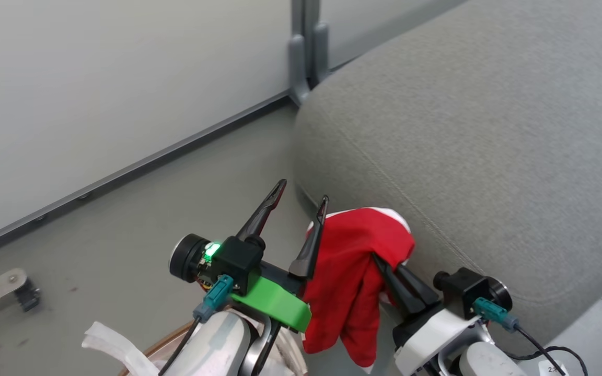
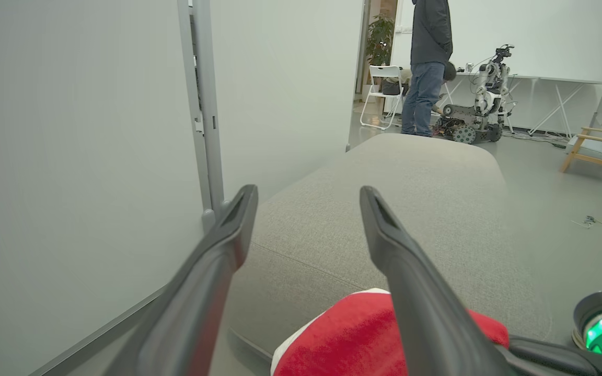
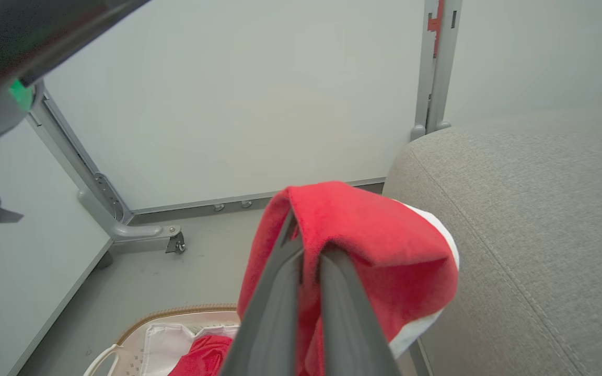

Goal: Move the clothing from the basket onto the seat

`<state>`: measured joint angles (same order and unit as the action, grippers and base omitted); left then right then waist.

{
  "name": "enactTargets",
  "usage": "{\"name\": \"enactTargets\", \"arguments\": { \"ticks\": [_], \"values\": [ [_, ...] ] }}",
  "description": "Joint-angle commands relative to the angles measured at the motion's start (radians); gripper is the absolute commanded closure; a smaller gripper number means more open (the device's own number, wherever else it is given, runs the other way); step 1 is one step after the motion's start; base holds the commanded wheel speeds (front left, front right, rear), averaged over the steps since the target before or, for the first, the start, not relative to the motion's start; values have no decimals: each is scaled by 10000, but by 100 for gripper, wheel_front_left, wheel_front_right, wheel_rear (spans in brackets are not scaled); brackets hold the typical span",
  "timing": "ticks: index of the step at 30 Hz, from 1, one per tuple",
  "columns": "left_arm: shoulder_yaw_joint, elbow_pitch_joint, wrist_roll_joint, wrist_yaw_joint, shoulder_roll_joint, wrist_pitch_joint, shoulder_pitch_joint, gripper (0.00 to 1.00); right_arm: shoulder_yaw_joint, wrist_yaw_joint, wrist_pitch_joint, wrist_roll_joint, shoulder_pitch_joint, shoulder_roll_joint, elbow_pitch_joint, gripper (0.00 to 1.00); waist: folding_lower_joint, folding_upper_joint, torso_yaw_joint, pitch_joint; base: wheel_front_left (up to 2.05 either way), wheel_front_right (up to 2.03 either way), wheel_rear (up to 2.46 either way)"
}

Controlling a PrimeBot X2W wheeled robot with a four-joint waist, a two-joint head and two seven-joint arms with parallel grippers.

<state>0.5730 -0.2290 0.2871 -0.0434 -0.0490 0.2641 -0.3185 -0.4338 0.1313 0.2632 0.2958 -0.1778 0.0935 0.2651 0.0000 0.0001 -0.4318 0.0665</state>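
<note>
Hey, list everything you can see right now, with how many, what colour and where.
seat: one, grey, to the robot's right.
basket: one, white with brown rim, on the floor.
liner cloth: one, white, inside the basket.
second garment: one, red, in the basket.
held garment: one, red and white, hanging from the right gripper beside the seat.
partition panels: several, pale grey, left of the seat.
person: one, dark jacket, blue jeans, standing far beyond the seat.
other robot: one, white and black, beside the person.
folding chair: one, white, by the person.
wooden chair: one, light brown, far background.
left gripper: one, dark fingers open, holding nothing.
right gripper: one, dark fingers shut on the held garment.
</note>
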Motion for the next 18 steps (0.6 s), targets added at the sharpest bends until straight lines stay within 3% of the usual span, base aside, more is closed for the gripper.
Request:
{"name": "enactTargets", "arguments": {
  "ticks": [1, 8, 18],
  "values": [
    [16, -56, -135, -75, -40, 6, -165, 0, 132, -10, 24, 13, -35, 0, -115, 100, 0, -1, -986, 442, 0, 0, 0],
    [4, -323, -349, -202, -47, 3, -353, 0, 155, -12, 24, 154, -1134, 431, -430, 100, 0, -1, -1064, 1123, 0, 0, 0],
    [-282, -642, -1001, -500, -56, 1, -897, 0, 1648, -10, 24, 551, -4598, 2243, -404, 100, 0, -1, -263, 2611, 0, 0, 0]
  ]
}}
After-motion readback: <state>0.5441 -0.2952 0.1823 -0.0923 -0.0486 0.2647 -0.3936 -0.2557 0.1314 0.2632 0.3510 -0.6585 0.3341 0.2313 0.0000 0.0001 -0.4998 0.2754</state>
